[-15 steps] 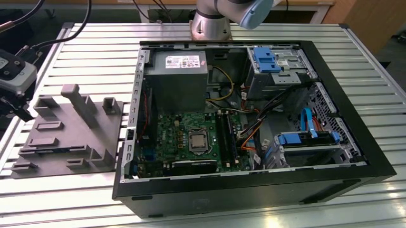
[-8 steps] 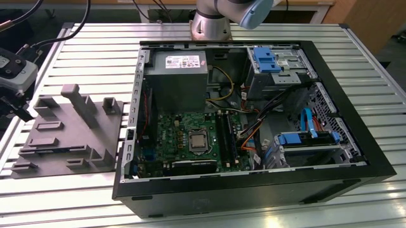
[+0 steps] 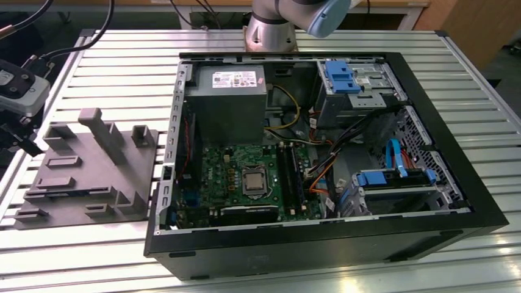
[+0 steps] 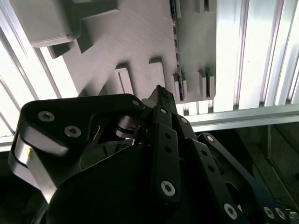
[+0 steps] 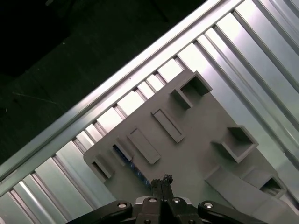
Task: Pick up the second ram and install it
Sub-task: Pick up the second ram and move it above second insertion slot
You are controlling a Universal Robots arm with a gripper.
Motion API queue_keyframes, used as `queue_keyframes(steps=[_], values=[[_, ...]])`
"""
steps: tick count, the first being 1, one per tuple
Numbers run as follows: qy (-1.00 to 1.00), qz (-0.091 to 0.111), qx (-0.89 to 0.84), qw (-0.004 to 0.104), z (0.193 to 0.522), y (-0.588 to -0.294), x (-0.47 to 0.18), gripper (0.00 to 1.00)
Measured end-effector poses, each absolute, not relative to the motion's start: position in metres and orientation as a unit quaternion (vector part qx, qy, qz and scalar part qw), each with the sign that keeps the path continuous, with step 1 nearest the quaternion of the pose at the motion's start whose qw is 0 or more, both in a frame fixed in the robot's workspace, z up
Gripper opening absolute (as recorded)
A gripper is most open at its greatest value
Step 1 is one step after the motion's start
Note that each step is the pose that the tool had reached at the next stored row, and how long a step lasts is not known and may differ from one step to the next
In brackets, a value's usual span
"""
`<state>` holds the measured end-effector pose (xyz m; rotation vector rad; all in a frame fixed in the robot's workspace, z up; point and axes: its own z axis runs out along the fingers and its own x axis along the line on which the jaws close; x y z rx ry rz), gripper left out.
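The second ram (image 5: 125, 157) is a thin dark strip with blue glints, standing on edge in a slot of the grey holder tray (image 5: 201, 154). In the second wrist view the ram (image 4: 176, 37) runs along the tray (image 4: 135, 42) as a narrow dark line. My gripper (image 5: 161, 180) hovers over the tray just beside the ram, its dark fingers closed together with nothing between them. In the exterior view the gripper (image 3: 24, 141) hangs at the far left edge, above the tray's (image 3: 89, 165) left side. The motherboard's memory slots (image 3: 291, 174) lie inside the open computer case (image 3: 326, 238).
The case holds a power supply (image 3: 232, 97), a processor socket (image 3: 254, 180), coloured cables and blue drive brackets (image 3: 340, 76). Tall grey blocks (image 3: 102, 131) rise from the tray. The ribbed metal table (image 3: 97, 256) ends close to the tray's left side.
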<state>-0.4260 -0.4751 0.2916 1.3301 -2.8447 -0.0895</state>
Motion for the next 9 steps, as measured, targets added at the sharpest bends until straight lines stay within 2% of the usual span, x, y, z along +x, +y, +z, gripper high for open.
queue_keyframes(steps=[9], values=[[-0.89,-0.028,0.455,0.001,0.2916,-0.4752,-0.4259,0.11]])
